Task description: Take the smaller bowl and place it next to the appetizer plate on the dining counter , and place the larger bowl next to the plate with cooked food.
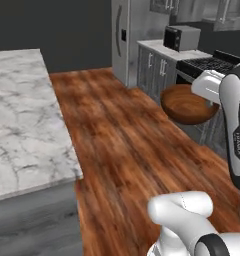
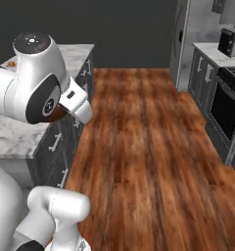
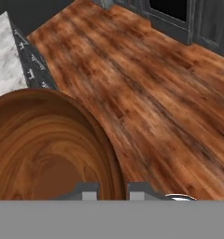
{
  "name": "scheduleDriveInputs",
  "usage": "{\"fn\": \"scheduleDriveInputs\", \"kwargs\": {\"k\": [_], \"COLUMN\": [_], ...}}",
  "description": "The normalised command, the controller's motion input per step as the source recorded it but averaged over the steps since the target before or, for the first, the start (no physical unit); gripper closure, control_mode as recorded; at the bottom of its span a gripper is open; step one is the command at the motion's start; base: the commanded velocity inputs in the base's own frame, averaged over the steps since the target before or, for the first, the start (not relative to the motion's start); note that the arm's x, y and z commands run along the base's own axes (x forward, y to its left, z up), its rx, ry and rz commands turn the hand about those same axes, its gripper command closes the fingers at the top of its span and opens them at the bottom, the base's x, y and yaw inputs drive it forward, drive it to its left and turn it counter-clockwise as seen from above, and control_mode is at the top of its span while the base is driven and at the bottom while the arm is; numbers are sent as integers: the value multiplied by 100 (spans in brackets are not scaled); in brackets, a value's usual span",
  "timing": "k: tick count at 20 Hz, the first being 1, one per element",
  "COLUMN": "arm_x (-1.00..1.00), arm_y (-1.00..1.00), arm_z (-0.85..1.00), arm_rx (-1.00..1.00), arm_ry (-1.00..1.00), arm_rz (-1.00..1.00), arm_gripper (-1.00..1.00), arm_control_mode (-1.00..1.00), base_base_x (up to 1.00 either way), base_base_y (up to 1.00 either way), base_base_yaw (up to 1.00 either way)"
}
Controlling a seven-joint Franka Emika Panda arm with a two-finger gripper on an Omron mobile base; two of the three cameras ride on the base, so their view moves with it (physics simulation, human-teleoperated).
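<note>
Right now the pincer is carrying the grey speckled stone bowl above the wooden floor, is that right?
Not quite. The pincer is carrying the smaller bowl, the reddish-brown wooden one, not a grey stone one. It is indeed above the wooden floor, as the left base view shows.

Light is even and flat in all three views, with no clear source and no hard shadows. The wooden floor (image 1: 137,150) is well lit and slightly glossy, while the far wall stays dark. The marble counter (image 1: 22,125) is bright but not blown out. The brown bowl (image 3: 44,149) carries a soft sheen along its rim — no sharp glare. Textures look soft and smeared, the floor grain most of all — the rendering is coarse, and edges are blurred on the cabinets (image 1: 157,67).
</note>
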Motion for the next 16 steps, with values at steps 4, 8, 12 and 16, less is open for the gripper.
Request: {"fn": "scheduleDriveInputs", "kwargs": {"k": [4, 8, 12, 16], "arm_x": [0, 0, 0, 0], "arm_y": [0, 0, 0, 0], "arm_z": [0, 0, 0, 0], "arm_rx": [0, 0, 0, 0], "arm_ry": [0, 0, 0, 0], "arm_rz": [0, 0, 0, 0], "arm_gripper": [100, 100, 100, 100], "arm_control_mode": [100, 100, 100, 100], "base_base_x": [-55, -83, -82, -26], "base_base_y": [100, 100, 100, 100], "base_base_yaw": [-35, -21, -13, -3]}}
